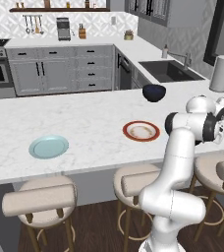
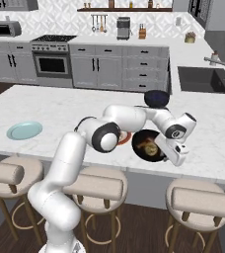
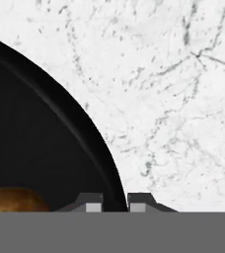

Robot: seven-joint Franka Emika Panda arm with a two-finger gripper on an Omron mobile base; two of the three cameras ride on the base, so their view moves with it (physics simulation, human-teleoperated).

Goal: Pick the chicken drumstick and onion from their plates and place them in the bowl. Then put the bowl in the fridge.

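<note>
Your gripper [image 3: 115, 201] pinches the bowl [image 3: 40, 143] rim, one drumstick [image 3: 13, 200] inside beside it, two plates [image 1: 48, 146] behind.

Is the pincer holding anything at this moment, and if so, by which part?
The pincer is shut on the rim of the black bowl, one fingertip inside the wall and one outside. Food lies in the bowl.

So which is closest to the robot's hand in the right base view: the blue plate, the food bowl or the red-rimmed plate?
1. bowl: right at the gripper, which pinches its rim.
2. red-rimmed plate: just left of the bowl, partly behind the arm.
3. blue plate: far left on the counter.
</note>
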